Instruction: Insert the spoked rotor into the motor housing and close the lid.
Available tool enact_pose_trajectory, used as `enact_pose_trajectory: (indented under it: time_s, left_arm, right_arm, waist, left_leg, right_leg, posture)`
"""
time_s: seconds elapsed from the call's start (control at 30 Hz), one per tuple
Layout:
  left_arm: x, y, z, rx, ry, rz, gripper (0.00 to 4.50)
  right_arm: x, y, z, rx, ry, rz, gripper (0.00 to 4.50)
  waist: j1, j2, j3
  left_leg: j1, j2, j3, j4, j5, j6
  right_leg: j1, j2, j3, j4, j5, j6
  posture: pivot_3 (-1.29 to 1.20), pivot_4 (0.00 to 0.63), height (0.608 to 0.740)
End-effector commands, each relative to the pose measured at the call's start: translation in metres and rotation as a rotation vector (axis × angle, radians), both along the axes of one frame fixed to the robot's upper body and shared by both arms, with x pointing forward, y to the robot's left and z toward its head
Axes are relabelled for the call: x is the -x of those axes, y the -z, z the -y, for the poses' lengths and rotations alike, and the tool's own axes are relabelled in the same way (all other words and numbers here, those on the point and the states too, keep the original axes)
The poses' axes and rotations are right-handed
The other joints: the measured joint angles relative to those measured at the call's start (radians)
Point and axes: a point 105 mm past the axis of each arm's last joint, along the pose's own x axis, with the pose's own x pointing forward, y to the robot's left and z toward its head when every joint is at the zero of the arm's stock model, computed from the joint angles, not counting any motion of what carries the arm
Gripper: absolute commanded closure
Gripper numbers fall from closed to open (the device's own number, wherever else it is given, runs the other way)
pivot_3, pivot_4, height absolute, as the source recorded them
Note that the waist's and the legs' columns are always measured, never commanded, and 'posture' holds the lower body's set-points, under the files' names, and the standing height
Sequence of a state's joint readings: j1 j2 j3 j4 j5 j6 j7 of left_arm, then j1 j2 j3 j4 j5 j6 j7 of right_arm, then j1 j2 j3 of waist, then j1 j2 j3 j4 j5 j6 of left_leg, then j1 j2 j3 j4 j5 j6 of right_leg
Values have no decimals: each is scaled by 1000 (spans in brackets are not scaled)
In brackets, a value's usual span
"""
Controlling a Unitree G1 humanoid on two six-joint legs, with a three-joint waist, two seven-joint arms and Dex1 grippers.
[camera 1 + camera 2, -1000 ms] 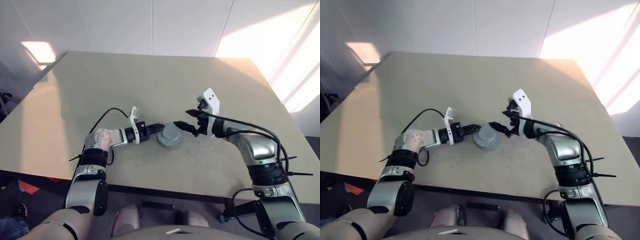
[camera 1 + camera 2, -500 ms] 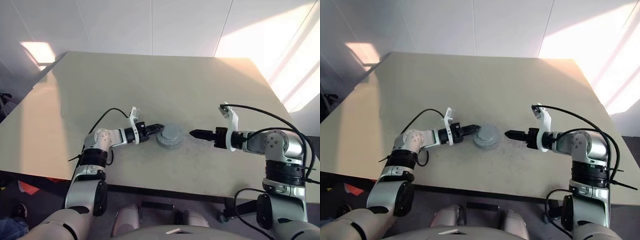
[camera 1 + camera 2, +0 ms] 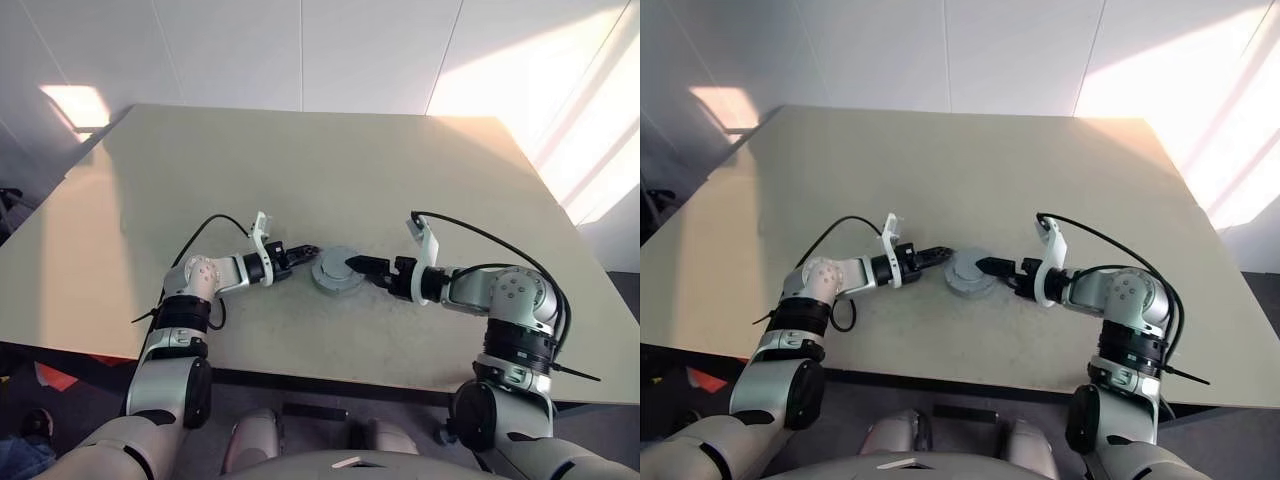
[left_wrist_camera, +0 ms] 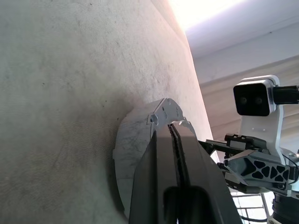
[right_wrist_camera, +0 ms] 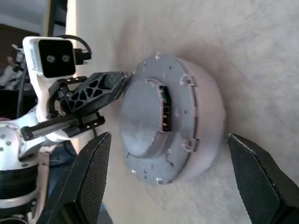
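The motor housing (image 3: pixel 335 275) is a squat grey round casing at the table's middle, with the flat grey lid (image 5: pixel 145 126) lying on top of it. The spoked rotor is hidden. My left gripper (image 3: pixel 311 250) is shut, and its tip rests against the housing's left rim; the right wrist view shows it too, as the left gripper (image 5: pixel 122 74). My right gripper (image 3: pixel 356 268) is open at the housing's right side. Its fingers (image 5: pixel 96 163) stand wide apart to either side of the housing (image 5: pixel 205 135), with nothing held.
The beige table (image 3: pixel 330 170) stretches wide behind and to both sides of the housing. Its front edge (image 3: pixel 330 372) runs close under both forearms. A black cable (image 3: pixel 205 232) loops off the left wrist and another (image 3: pixel 480 235) off the right wrist.
My right gripper drew away to the right of the housing, rolled its wrist, then came back low to the housing's right side, still open. The left gripper stayed at the left rim.
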State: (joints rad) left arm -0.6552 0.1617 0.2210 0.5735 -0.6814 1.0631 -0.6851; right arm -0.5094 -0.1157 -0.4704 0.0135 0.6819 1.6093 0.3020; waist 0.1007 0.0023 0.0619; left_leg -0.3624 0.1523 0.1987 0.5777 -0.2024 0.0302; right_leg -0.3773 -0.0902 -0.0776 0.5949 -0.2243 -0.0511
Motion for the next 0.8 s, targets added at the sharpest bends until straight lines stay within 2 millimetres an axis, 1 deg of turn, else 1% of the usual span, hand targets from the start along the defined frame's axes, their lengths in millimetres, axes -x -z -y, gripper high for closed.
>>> enact_pose_trajectory:
  time_s: [0.03, 0.17, 0.3, 0.47, 0.57, 0.67, 0.7, 0.8]
  left_arm:
    - [-10, -13, -6, 8, -34, 45, 4500]
    - [-13, -13, -9, 3, -48, 47, 4500]
    - [-15, -14, -12, -1, -59, 53, 4500]
    - [-13, -16, -10, 13, -51, 55, 4500]
    - [-6, -25, -10, 68, -7, 59, 4500]
    - [3, -38, -15, 122, 39, 64, 4500]
    - [7, -40, -16, 124, 56, 65, 4500]
    - [15, -38, -19, 86, 77, 70, 4500]
  right_arm:
    - [-2, -11, -17, -64, -38, 21, 51]
    - [0, -14, -29, -89, -78, 24, 51]
    - [1, -15, -37, -93, -109, 20, 51]
    - [1, -16, -45, -87, -131, 15, 51]
    - [-1, -12, -42, -59, -118, 1, 51]
    - [-4, -10, -39, -39, -102, -9, 51]
    - [-4, -9, -38, -33, -99, -10, 51]
    - [-7, -9, -37, -23, -86, -10, 51]
  waist:
    - [-1, 0, 0]
    - [-2, 0, 0]
    - [-2, 0, 0]
    - [-2, 0, 0]
    - [-2, 0, 0]
    - [-2, 0, 0]
    - [-2, 0, 0]
    - [-1, 0, 0]
  left_leg:
    - [0, 0, 0, 0, 0, 0]
    - [0, 0, 0, 0, 0, 0]
    - [0, 0, 0, -1, 1, -1]
    - [-1, 0, 0, -1, 1, -2]
    - [-2, 0, 0, -1, 2, -3]
    - [-4, 0, 0, -1, 3, -5]
    - [-4, 0, 0, -1, 3, -6]
    - [-3, 0, -1, -1, 5, -9]
  right_leg:
    - [0, 0, 0, 0, 0, 0]
    - [0, 0, 0, 0, 0, 0]
    - [-1, 0, 0, 0, 0, 0]
    - [-3, 0, 0, 2, 0, 0]
    - [-5, 0, 0, 4, 0, 0]
    - [-8, 0, 1, 8, -1, -1]
    - [-9, 0, 1, 9, -1, -2]
    - [-10, 1, 1, 12, -3, -4]
  posture:
    - [0, 0, 740]
    - [0, 0, 740]
    - [0, 0, 740]
    - [0, 0, 740]
    - [0, 0, 740]
    - [0, 0, 740]
    - [0, 0, 740]
    - [0, 0, 740]
